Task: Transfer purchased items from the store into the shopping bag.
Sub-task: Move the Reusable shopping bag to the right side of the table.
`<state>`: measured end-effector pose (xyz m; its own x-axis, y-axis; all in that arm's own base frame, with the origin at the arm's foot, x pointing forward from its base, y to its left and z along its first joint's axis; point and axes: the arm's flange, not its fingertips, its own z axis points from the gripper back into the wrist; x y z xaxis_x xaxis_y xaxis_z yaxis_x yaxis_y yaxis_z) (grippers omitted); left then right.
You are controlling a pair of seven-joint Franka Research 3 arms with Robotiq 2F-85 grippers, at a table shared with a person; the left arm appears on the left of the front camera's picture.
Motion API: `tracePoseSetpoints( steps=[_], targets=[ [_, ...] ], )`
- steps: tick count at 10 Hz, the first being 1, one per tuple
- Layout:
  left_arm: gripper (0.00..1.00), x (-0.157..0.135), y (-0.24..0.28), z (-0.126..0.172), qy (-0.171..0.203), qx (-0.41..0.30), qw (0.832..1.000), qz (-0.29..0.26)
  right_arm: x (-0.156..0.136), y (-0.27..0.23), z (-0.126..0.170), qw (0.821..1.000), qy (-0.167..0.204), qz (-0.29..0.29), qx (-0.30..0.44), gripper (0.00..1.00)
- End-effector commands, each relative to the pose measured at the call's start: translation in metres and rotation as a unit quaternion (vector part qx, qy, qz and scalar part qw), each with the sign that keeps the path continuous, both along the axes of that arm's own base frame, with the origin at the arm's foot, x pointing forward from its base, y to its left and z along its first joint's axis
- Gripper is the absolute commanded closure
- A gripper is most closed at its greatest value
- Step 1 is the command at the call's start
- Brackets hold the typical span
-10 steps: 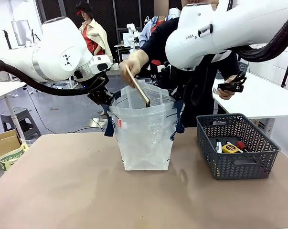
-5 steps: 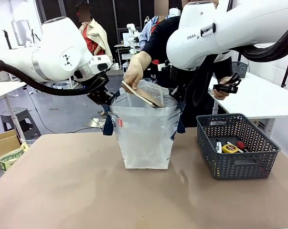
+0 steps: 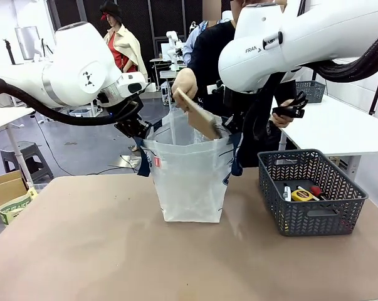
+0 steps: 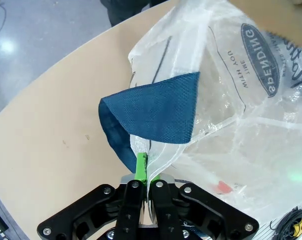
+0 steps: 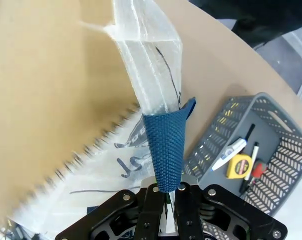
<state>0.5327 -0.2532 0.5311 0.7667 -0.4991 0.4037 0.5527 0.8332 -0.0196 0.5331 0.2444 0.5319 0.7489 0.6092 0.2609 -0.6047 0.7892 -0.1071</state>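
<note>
Kraft packet (image 3: 200, 117) tilted over upright open bag (image 3: 189, 182); grey basket (image 3: 314, 216) stands apart

You are seeing the kraft packet (image 5: 50, 100) blurring and running off the left edge; the basket (image 5: 207, 146) is getting cropped at the right.

The person's hand (image 3: 185, 82) is carrying the brown kraft packet (image 3: 200, 119) across the mouth of the shopping bag (image 3: 189, 182) — away from the left gripper (image 4: 143, 166) and toward the right gripper (image 5: 163, 194). The packet is turning from near upright and edge-on a second ago to a slant with its broad face showing. The person's other hand (image 3: 281, 119), holding a black thing (image 3: 294, 108), is drifting nearer the right arm — only slightly.
</note>
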Motion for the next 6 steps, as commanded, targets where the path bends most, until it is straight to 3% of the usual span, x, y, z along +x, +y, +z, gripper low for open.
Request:
tracePoseSetpoints(
  steps=[1,6],
  targets=[
    [1.0,0.0001,0.0024,-0.0005,-0.001,0.004,1.0,0.004,0.0011,-0.0004,0.0001,1.0,-0.001,0.0,-0.001,1.0],
    [1.0,0.0001,0.0024,-0.0005,-0.001,0.004,1.0,0.004,0.0011,-0.0004,0.0001,1.0,-0.001,0.0,-0.001,1.0]
  ],
)
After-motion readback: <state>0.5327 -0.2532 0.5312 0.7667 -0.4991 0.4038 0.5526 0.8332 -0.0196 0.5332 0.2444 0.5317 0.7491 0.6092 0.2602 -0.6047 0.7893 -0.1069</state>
